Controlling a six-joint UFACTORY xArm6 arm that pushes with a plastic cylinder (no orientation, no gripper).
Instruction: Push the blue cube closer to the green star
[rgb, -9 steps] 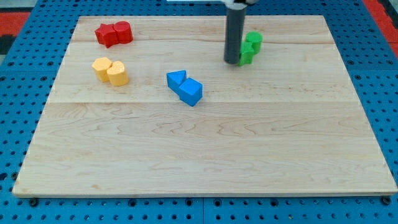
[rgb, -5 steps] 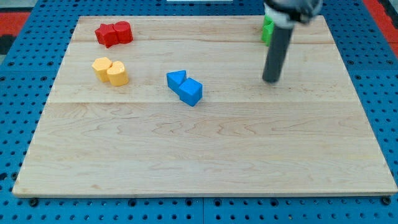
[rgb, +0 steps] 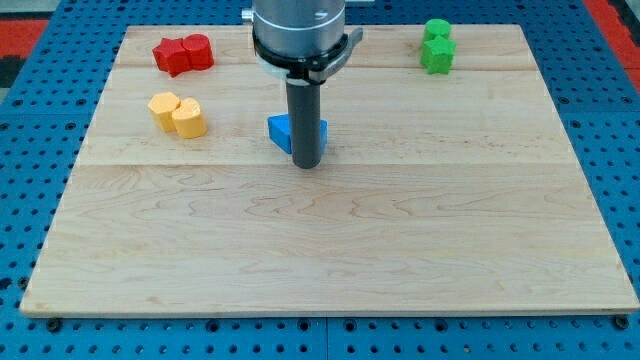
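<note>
Wooden board (rgb: 330, 260) is carrying the blue cube (rgb: 281, 130) near its middle, largely hidden behind my tip (rgb: 307, 165) sitting at its near-right side, jawless, while the green star (rgb: 437, 55) is lying far to the right

Pale wooden board (rgb: 330, 250) on blue pegboard (rgb: 40, 160). On board: red blocks (rgb: 183, 53) top left, yellow blocks (rgb: 178, 114) just below, blue blocks (rgb: 281, 131) mid-board — partly hidden; green blocks (rgb: 437, 46) top right.
</note>
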